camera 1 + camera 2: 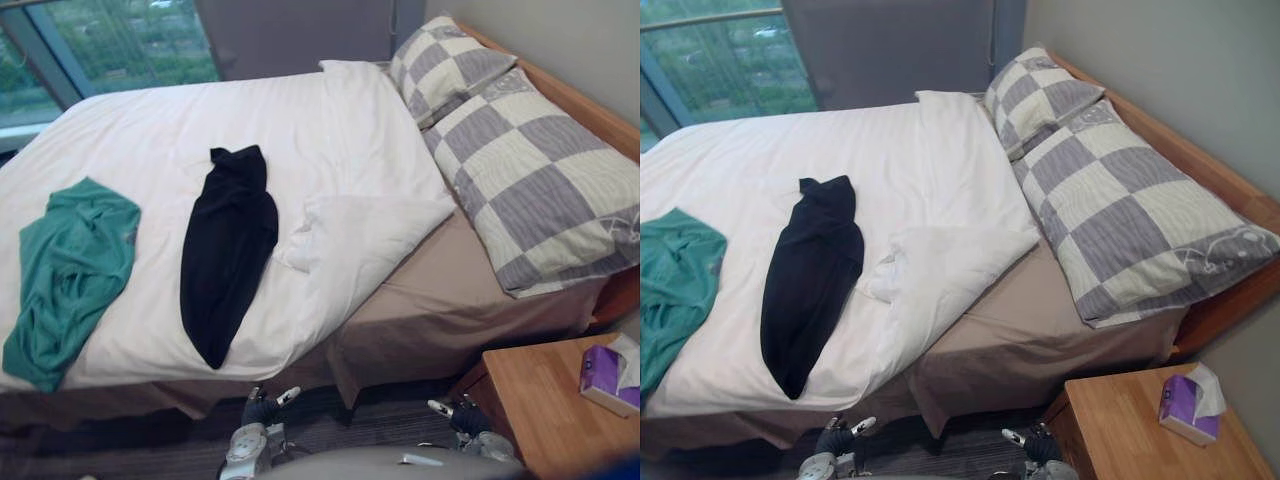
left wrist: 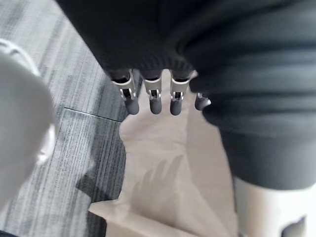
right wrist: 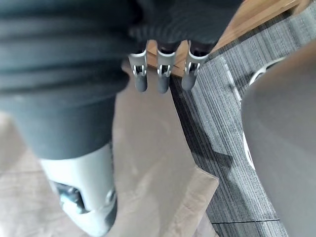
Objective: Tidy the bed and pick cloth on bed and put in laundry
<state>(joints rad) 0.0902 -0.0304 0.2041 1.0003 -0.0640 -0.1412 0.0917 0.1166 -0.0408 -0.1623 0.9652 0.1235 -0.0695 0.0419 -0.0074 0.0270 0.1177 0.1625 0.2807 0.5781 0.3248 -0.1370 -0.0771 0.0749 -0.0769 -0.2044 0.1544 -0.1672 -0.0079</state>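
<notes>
White duvet [image 1: 170, 130] covers the bed [image 1: 592, 112]. The black cloth [image 1: 228, 250] lies mid-duvet, its long axis running from the near edge toward the window [image 1: 110, 45]. The green cloth [image 1: 70, 265] lies to its left, apart. 2 checked pillows [image 1: 530, 180] sit on the right, above a nightstand [image 1: 540, 400]. The left hand [image 1: 262, 410] and right hand [image 1: 462, 415] hang over grey carpet [image 2: 84, 79], fingers straight, empty.

Wooden nightstand [image 1: 540, 400], grey striped floor [image 2: 74, 89], corner window [image 1: 120, 40]

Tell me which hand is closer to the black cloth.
Left. The left hand hangs low by the bed edge, just below the black cloth and its near tip. The right hand hangs farther right, beside the nightstand.
</notes>
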